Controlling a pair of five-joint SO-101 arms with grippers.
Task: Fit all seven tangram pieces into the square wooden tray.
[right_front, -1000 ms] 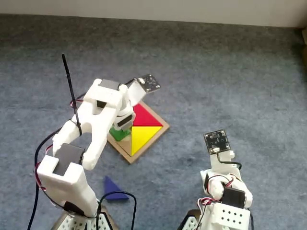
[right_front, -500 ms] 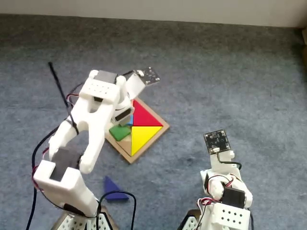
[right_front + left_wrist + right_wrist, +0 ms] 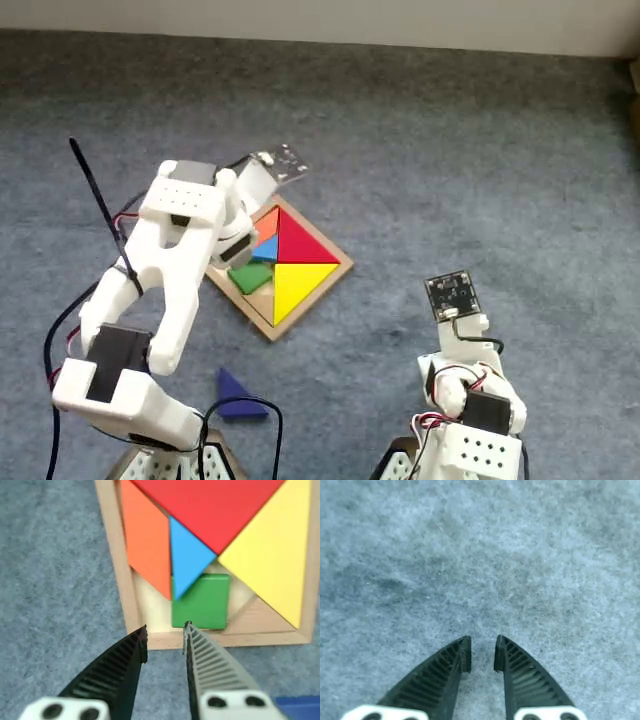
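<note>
Tray: the square wooden tray [image 3: 312, 301] lies on the grey carpeted tabletop [image 3: 480, 150], turned corner-on to the arms.
Red and yellow: a large red triangle [image 3: 210, 505] and a large yellow triangle [image 3: 270, 565] lie flat in the tray, edge to edge, filling one half.
Orange: an orange flat piece [image 3: 147, 540] lies along the tray wall, touching the red triangle.
Light blue: a small light-blue triangle [image 3: 187, 555] sits between the orange piece and the yellow triangle, its tip reaching the green square's corner.
Green: a green square [image 3: 200, 602] lies against the tray wall, with bare wood on both sides of it.
Outside the tray: a dark blue triangle [image 3: 235, 393] lies on the tabletop, well apart from the tray, near the left arm's base.
Left gripper [image 3: 166, 629]: hangs over the tray rim just beside the green square, fingers slightly spread, holding nothing.
Right gripper [image 3: 482, 645]: over bare tabletop, well apart from the tray, fingers a little spread and empty.
</note>
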